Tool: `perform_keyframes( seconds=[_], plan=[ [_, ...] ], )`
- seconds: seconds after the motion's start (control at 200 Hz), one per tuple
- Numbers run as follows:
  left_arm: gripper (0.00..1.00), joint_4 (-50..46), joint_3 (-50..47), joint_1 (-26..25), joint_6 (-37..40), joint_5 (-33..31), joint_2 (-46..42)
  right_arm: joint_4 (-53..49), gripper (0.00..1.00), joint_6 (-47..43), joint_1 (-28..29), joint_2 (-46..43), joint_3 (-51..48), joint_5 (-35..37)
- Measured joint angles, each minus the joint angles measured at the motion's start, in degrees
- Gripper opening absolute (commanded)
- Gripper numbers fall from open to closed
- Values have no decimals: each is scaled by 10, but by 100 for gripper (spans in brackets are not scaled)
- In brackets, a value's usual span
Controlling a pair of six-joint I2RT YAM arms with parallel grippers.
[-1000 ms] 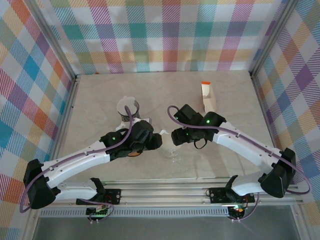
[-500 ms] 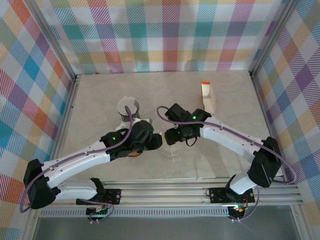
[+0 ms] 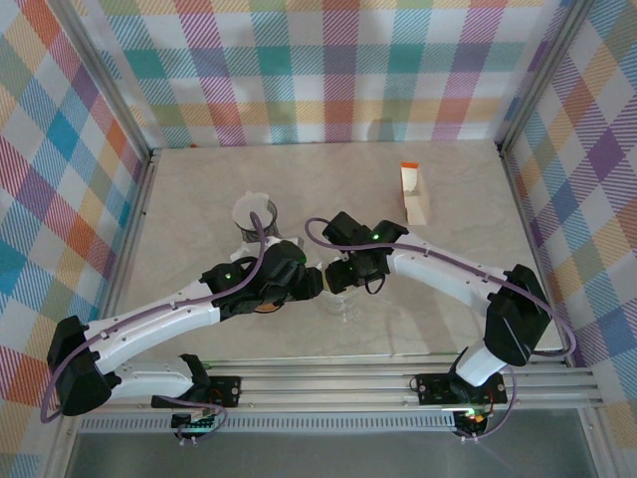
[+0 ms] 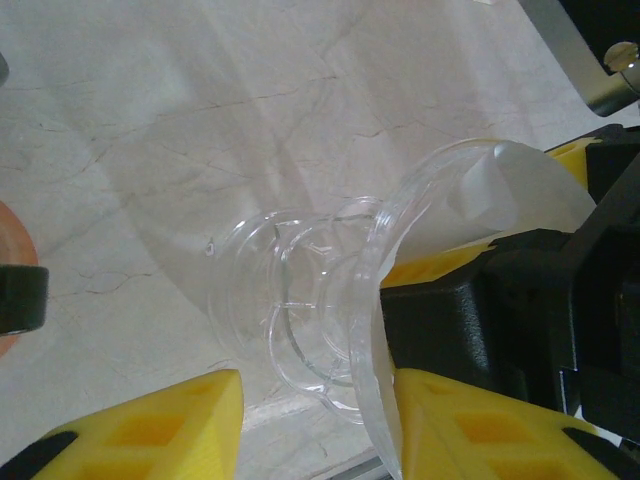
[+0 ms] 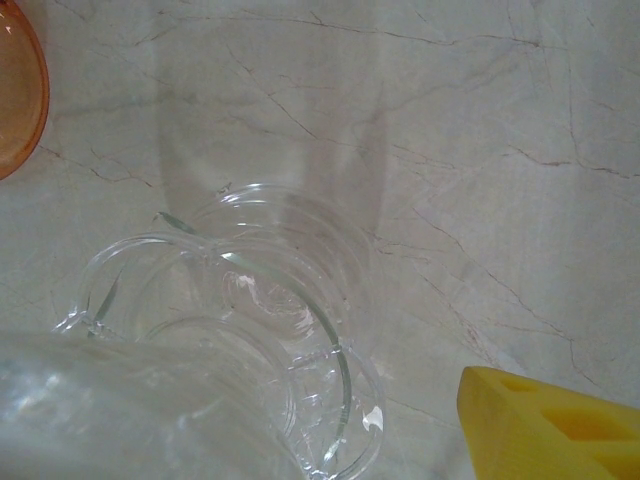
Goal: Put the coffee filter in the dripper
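Observation:
The clear plastic dripper (image 3: 344, 302) lies tilted between the yellow fingers of my left gripper (image 4: 315, 400), which is shut on it, the rim against the right finger. The white coffee filter (image 4: 510, 185) sticks out past the dripper's rim (image 4: 375, 300). It sits between two yellow fingers (image 4: 440, 265) of my right gripper (image 3: 338, 281), which are still part open. From the right wrist, the dripper's (image 5: 270, 330) ringed base and handle show close below, with one yellow finger (image 5: 560, 430) at the lower right. Both grippers meet tip to tip at the table's middle, the left gripper (image 3: 317, 283) just left of the right.
A clear glass vessel (image 3: 254, 217) stands behind the left arm. An orange round object (image 3: 264, 307) lies under the left wrist. An orange-and-white box (image 3: 413, 194) stands at the back right. Plaid walls and metal posts close in three sides.
My right arm has swung left, bringing its gripper up against the left gripper and the dripper. The left arm and dripper have stayed put.

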Motion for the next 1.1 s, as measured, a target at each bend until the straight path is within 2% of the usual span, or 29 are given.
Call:
perform_keyframes(
  seconds=[0.23,0.65,1.1],
  plan=[
    [43,1,-2,0,0,0,0,-1,72,2,0,-15,0,5],
    [43,2,-3,0,-6,0,0,-13,73,14,0,-113,-6,27],
    [51,1,-3,0,-8,0,0,-20,74,33,0,-198,-14,58]
  ],
)
